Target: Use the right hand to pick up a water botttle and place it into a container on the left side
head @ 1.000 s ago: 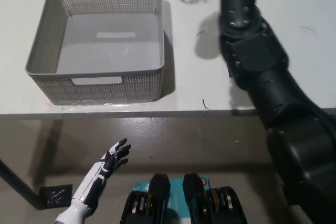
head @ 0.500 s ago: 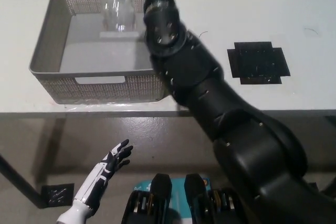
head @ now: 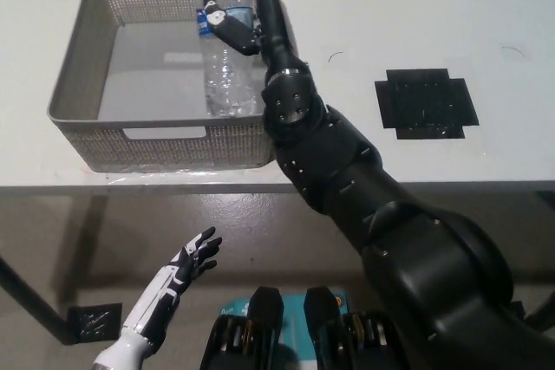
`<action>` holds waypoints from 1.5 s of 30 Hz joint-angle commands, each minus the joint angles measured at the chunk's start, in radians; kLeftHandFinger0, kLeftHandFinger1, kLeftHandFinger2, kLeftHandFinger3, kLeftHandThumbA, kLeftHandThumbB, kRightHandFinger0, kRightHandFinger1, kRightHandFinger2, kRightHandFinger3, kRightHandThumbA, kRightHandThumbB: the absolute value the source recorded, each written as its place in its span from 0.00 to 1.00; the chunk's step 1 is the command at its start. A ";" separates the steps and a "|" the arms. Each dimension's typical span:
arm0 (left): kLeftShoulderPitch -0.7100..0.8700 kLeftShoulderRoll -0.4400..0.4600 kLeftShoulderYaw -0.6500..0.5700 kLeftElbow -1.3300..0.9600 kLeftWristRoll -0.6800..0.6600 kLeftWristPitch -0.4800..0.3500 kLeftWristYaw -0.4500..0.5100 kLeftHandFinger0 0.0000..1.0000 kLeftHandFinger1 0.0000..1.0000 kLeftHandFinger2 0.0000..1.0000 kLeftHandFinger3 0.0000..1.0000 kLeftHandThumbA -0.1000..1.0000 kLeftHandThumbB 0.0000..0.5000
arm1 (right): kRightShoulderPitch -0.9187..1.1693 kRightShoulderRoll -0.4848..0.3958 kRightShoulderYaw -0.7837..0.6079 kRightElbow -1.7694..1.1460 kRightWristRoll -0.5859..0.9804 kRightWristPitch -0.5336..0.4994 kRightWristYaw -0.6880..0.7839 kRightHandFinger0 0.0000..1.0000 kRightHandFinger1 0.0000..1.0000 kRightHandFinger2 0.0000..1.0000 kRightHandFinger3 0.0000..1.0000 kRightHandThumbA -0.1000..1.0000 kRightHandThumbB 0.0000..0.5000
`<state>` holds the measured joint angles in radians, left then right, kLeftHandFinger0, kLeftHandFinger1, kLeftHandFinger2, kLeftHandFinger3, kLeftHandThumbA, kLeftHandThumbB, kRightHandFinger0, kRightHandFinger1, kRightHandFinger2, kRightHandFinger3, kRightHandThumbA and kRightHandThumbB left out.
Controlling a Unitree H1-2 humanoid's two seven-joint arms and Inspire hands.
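Fingers (head: 201,249) of the white left hand (head: 178,273) are spread and hold nothing; this hand rests below the table edge at the lower left and takes no part in the work.

Beyond it, the white table (head: 434,6) carries a grey mesh container (head: 78,93) on its left portion and a black cross-shaped mat (head: 427,103) on its right portion, well apart from the container.

The black right arm reaches diagonally from the lower right across the container's right wall. The right hand (head: 236,25) is closed around the upper part of the clear water bottle (head: 224,75), near its blue label.

The bottle is held tilted over the container, next to the right wall. Its base appears to be above the container floor; contact cannot be confirmed from this view.

Task status, as judged:
- Pick-up: complete.
- Transfer to the container: under way.
- Release: outstanding. The hand must open and withdraw without tipping the bottle.
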<state>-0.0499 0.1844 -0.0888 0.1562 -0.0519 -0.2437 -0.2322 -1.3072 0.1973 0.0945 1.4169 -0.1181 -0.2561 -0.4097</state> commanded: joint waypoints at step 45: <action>-0.004 0.028 0.016 -0.010 0.004 0.006 -0.016 1.00 1.00 1.00 1.00 1.00 0.43 | 1.130 -0.385 0.027 -1.544 0.120 -0.075 0.227 1.00 1.00 1.00 1.00 1.00 0.70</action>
<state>-0.0457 0.1862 -0.0918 0.1707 -0.0487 -0.2065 -0.2473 -0.5438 -0.0250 0.2099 0.5329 -0.1956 -0.3155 -0.3112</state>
